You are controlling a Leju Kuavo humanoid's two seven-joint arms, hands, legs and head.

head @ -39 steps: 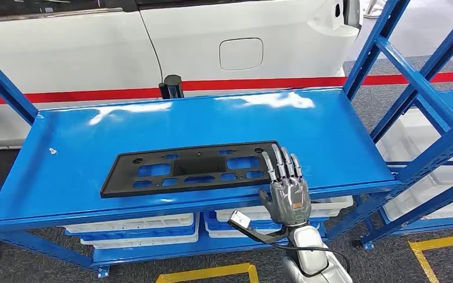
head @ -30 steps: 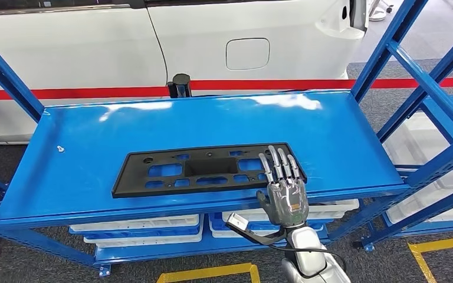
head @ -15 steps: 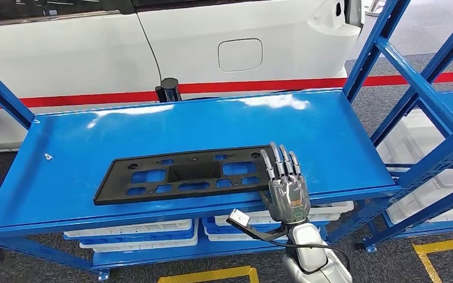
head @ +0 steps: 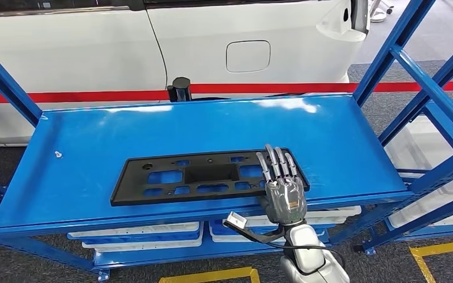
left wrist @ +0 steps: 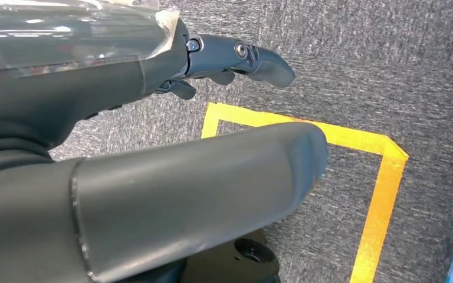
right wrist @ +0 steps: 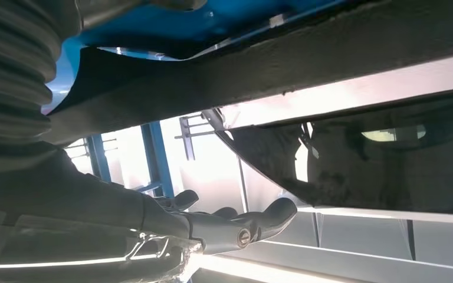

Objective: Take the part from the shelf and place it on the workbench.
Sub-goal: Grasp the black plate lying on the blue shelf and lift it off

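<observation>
Fingers [head: 277, 162] of the right hand [head: 283, 191] lie flat and slightly spread over the near right end of the flat black plastic plate with rectangular cut-outs [head: 203, 175], gripping nothing. That part lies near the front edge of the glossy blue metal shelf [head: 94, 141]. Left hand [left wrist: 236, 56] hangs over grey carpet [left wrist: 360, 65], fingers loosely apart, empty.

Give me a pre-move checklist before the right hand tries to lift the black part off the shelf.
1. Black part lies flat on the blue shelf: ok.
2. Right hand at the part's right end, fingers laid over it: ok.
3. Thumb under the part's edge for a grip: cannot tell.
4. Part's near edge close to the shelf's front lip: ok.
5. Left hand free, hanging over the floor: ok.
6. Workbench in sight: not ok.
</observation>
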